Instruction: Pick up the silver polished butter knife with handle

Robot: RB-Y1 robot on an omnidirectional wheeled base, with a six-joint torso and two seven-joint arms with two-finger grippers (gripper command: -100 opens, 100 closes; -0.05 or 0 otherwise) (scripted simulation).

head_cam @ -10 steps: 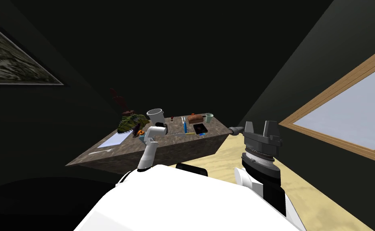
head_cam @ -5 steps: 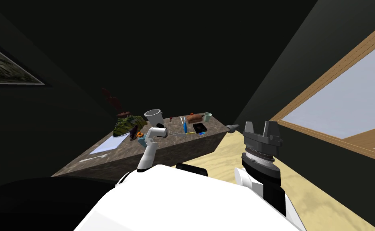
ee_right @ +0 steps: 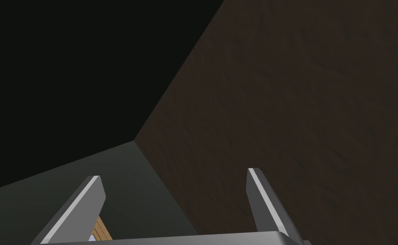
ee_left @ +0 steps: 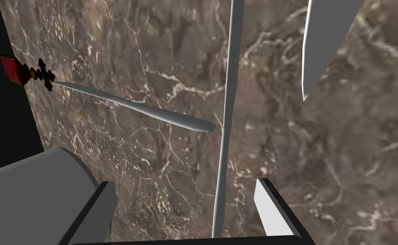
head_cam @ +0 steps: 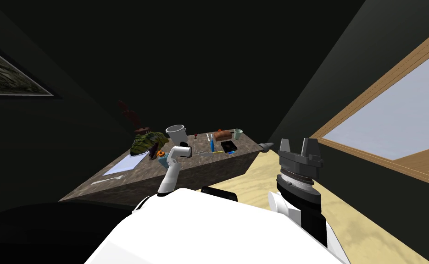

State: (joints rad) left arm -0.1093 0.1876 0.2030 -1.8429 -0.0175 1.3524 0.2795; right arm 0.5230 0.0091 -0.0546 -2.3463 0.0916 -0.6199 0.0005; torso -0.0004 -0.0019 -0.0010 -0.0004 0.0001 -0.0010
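Worktop (ee_left: pixel 321 170): brown marble, white-veined.
Butter knife (ee_left: pixel 224 127): long, thin, plain light-grey strip lying on the worktop.
Left tool (ee_left: pixel 184 182): open, empty, fingers either side of butter knife, not touching.
Right tool (ee_right: pixel 173 172): open, empty.

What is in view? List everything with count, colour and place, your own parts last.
table: one, brown marbled, ahead
butter knife: one, grey, lying on the table
dagger-shaped blade: one, grey with red handle, beside the butter knife
pot: one, light grey, far side of table
cup: one, pale green, far right corner
fork: one, grey, near left end
left gripper: one, grey, open astride the butter knife
right gripper: one, grey, open, raised right of the table
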